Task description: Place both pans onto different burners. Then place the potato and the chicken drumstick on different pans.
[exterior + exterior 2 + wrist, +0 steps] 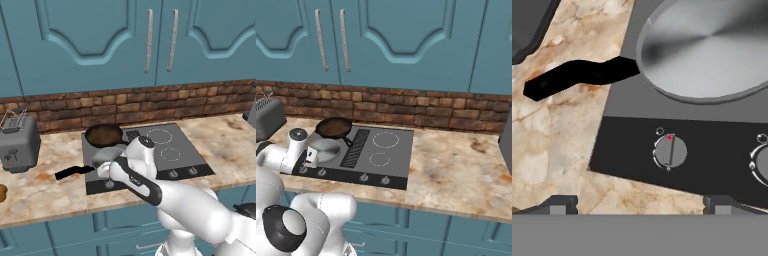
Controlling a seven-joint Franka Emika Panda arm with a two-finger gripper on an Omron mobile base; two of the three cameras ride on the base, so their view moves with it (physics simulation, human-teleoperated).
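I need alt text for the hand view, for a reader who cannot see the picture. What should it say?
A shiny silver pan sits on the dark cooktop, its black handle reaching out over the marble counter. Below the pan, a round knob with a red mark sits on the black control strip, and the open tool hangs above the counter's front edge.

Teal cabinets above brick backsplash, marble counter.

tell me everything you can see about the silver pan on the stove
The silver pan is round, shallow and shiny grey, like brushed metal, with nothing in it. It sits flat on the front left of the cooktop, above the knobs. Its long black handle reaches out over the marble counter. Nothing grips it.
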